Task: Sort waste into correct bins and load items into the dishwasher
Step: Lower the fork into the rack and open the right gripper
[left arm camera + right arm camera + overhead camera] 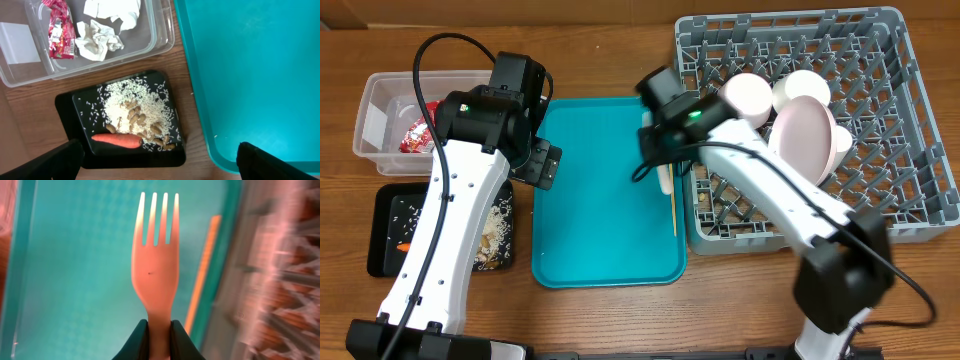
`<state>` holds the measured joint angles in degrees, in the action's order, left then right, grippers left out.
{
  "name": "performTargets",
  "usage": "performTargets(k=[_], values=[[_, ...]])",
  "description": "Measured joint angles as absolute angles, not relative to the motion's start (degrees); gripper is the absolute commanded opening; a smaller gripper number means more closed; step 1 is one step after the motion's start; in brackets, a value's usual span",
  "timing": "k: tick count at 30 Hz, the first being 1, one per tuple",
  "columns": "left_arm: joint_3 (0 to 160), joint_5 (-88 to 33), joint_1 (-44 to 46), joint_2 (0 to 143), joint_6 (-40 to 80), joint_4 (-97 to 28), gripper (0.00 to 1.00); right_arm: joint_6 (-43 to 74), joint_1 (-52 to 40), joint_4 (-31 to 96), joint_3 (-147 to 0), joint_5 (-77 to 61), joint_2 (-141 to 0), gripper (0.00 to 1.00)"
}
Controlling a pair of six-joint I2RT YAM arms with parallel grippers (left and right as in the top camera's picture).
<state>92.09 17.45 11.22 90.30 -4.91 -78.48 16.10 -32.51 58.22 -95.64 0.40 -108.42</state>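
Loading step in hand: the right gripper (158,341) pinches the fork (155,275) by its handle, over the teal tray's (590,200) right edge, centre frame; the left gripper (160,152) gapes wide, holding nothing; next, I judge, the fork needs carrying right into the rack (910,120), tines clear of the pegs.

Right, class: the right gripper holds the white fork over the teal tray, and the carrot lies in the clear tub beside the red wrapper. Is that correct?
No. The carrot lies in the black tray with the rice, not the clear tub holding the red wrapper; the left wrist view shows it. The right gripper does hold the fork over the teal tray.
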Motion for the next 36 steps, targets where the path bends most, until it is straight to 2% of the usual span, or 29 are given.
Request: performTargets(k=[10,15,31,36], values=[[92.09,17.45,11.22,90.3,-4.89,-78.48,1.0,11.88,-21.32,65.32,-96.12,0.43,-103.35,0.04],[92.09,17.45,11.22,90.3,-4.89,-78.5,1.0,10.33,-17.87,64.95,-95.94,0.45,-103.35,0.04],[92.09,17.65,11.22,90.3,-4.91,-78.5,1.0,8.97,-14.61,57.14,-84.4,0.43,-103.35,0.04],[92.09,17.69,11.22,90.3,-4.91,-78.48,1.0,8.95,-14.61,57.14,-84.4,0.43,-103.35,0.12]])
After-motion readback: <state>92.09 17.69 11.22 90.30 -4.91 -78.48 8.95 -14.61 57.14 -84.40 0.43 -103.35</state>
